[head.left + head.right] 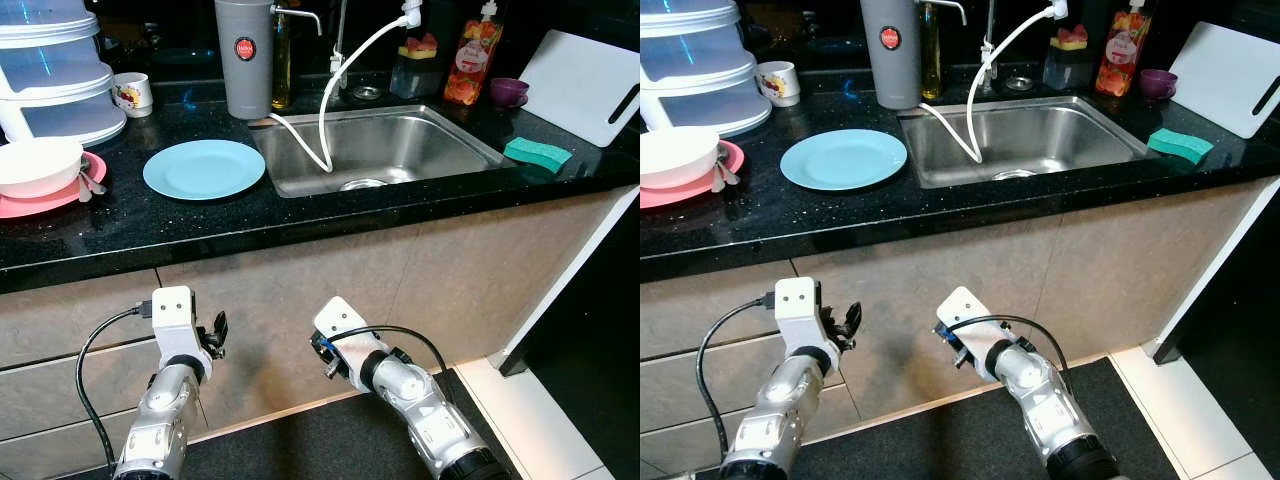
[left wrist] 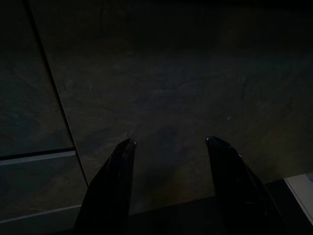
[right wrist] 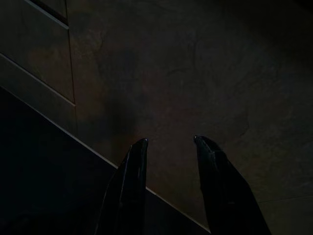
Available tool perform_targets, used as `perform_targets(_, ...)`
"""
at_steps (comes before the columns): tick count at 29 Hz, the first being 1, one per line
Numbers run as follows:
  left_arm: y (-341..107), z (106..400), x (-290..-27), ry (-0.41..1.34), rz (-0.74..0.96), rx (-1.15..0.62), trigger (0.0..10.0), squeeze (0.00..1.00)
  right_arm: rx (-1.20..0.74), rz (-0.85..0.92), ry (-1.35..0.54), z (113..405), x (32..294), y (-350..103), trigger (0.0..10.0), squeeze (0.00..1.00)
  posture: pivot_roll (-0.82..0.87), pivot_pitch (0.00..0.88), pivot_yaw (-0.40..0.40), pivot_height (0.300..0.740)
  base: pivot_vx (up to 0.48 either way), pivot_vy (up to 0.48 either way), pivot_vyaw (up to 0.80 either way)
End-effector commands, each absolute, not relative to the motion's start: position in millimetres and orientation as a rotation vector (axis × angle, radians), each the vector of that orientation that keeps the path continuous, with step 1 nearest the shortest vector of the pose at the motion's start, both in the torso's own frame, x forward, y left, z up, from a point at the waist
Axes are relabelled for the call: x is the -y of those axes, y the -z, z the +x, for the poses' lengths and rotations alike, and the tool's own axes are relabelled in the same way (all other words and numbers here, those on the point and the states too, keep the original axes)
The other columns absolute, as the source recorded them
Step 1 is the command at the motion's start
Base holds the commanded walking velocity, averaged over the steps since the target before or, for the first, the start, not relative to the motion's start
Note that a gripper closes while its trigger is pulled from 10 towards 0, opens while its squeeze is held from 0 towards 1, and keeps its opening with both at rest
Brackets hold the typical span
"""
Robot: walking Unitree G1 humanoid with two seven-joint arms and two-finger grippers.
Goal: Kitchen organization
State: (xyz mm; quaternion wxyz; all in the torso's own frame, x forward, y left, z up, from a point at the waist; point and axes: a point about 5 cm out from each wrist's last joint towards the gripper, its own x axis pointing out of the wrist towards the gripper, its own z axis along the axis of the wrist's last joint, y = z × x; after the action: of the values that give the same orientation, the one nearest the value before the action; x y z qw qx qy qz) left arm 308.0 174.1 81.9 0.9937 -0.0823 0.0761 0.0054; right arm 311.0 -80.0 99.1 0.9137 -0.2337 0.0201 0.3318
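Observation:
A light blue plate [image 1: 204,168] lies on the black countertop [image 1: 150,235] left of the steel sink [image 1: 400,150]. At the far left a white bowl [image 1: 38,165] sits on a pink plate [image 1: 55,198] with a spoon beside it. A green sponge [image 1: 537,153] rests right of the sink. Both arms hang low in front of the cabinet, below the counter edge. My left gripper [image 2: 168,142] is open, facing the dark cabinet front with nothing between its fingers. My right gripper [image 3: 168,139] is open too, pointing at the cabinet base near the floor.
Along the back stand a grey canister [image 1: 244,58], a mug [image 1: 132,94], a stacked white food cover [image 1: 55,70], a soap bottle [image 1: 472,62], a purple cup [image 1: 508,92] and a white cutting board [image 1: 585,85]. A white hose [image 1: 325,110] hangs into the sink.

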Motion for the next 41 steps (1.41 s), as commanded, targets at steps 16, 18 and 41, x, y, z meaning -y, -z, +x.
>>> perform_targets(16,-78.7,306.9,-175.0,-0.018,-0.170,-0.167,10.0,0.00,-0.058,-0.477,-0.685,311.3,81.6,-96.3,10.0,0.00,-0.09,0.075,0.008,0.740,0.000,0.000,0.00)
perform_targets(18,-78.8,307.0,-174.8,-0.017,-0.169,-0.167,10.0,0.00,-0.058,-0.477,-0.685,311.3,81.7,-96.3,10.0,0.00,-0.09,0.075,0.008,0.740,0.000,0.000,0.00)
perform_targets(41,-78.9,307.4,-175.5,-0.012,-0.161,-0.168,10.0,0.00,-0.058,-0.477,-0.685,311.3,80.1,-95.6,10.0,0.00,-0.09,0.068,0.017,0.740,0.000,0.000,0.00)
